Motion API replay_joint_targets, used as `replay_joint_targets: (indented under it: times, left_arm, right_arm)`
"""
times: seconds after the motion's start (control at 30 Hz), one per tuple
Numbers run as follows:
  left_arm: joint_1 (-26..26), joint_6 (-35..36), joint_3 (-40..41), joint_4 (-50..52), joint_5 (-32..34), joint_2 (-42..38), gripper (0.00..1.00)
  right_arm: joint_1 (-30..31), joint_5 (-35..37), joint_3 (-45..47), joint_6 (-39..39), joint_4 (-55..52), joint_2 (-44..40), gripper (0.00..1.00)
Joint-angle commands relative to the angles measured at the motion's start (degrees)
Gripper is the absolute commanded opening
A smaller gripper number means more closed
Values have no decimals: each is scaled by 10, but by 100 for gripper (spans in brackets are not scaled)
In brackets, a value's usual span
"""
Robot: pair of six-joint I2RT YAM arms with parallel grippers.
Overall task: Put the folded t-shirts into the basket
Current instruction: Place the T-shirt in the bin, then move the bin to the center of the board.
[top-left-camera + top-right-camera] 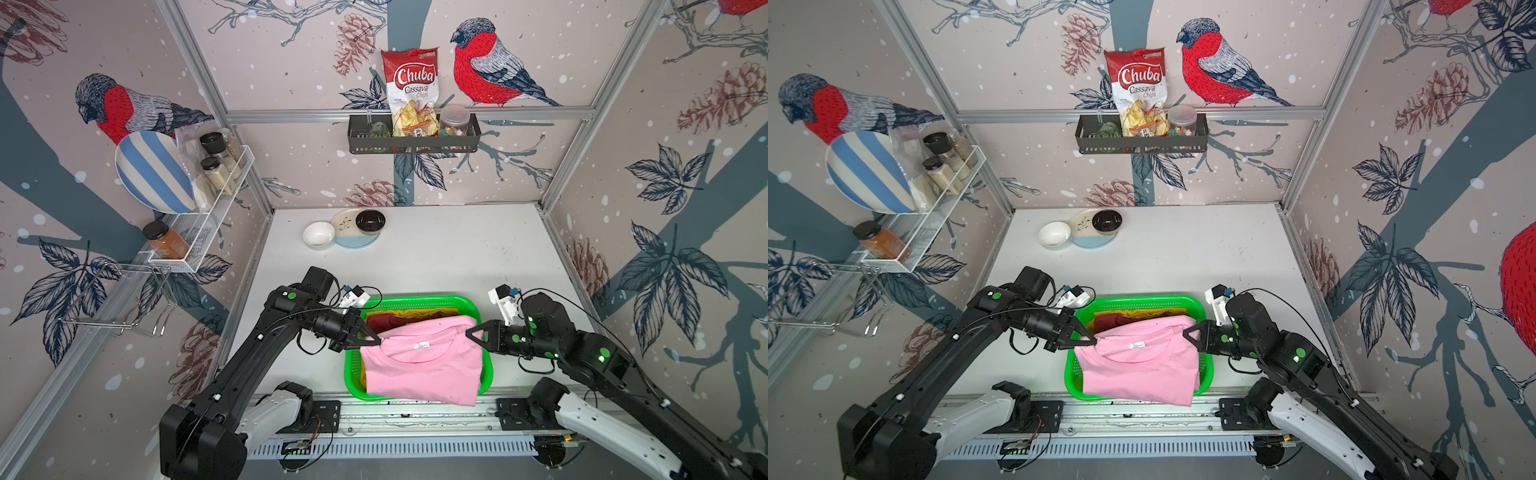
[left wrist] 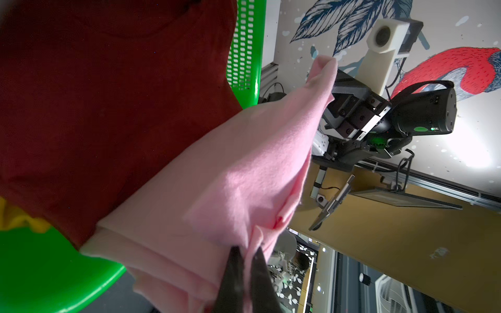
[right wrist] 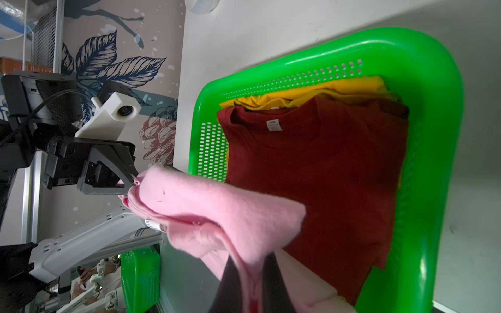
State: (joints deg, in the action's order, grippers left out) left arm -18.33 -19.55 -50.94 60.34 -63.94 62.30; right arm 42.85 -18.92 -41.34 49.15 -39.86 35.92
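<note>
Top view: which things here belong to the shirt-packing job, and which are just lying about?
Job: pink t-shirt, dark red t-shirt, yellow t-shirt, green basket, left gripper and right gripper, fingers shut on the pink t-shirt.

Lying about: white bowl, black bowl, patterned plate, chips bag, black shelf basket, white wire rack, striped plate.

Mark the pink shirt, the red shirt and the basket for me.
pink shirt [image 1: 419,370], in a top view, middle of its front.
red shirt [image 3: 311,168], right wrist view, chest below the label.
basket [image 1: 415,298], in a top view, far rim.
</note>
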Motion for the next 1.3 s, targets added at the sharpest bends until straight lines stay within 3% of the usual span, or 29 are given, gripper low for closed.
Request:
replay_joint_targets:
  times: [0.0, 0.27, 0.37, 0.43, 0.5, 0.53, 0.6, 0.83, 1.0, 1.27]
  left_arm:
    - [5, 16, -3, -64, 53, 18, 0]
    - [13, 54, 15, -125, 123, 69, 0]
    - [22, 32, 29, -178, 107, 111, 2]
    - [29, 28, 22, -195, 124, 134, 28]
    - [39, 40, 7, -198, 139, 152, 62]
    - [44, 55, -4, -193, 135, 158, 73]
    - [57, 77, -25, -182, 130, 164, 82]
    - [104, 155, -89, -119, 129, 159, 79]
    - [109, 229, -149, -64, 224, 156, 79]
    - [99, 301, -116, -89, 332, 131, 79]
  right_arm:
    - [-27, -21, 20, -28, 67, 17, 0]
    - [-68, -11, 55, -64, 142, 77, 0]
    - [-92, -12, 64, -76, 180, 99, 8]
    - [-103, -14, 65, -81, 201, 115, 17]
    - [-115, -2, 61, -83, 208, 134, 37]
    - [-120, 9, 56, -83, 204, 142, 49]
    - [-126, 32, 46, -83, 188, 151, 59]
    - [-125, 107, -25, -110, 34, 123, 64]
    - [-107, 152, -73, -127, -96, 133, 66]
    - [-61, 200, -64, -127, -111, 246, 62]
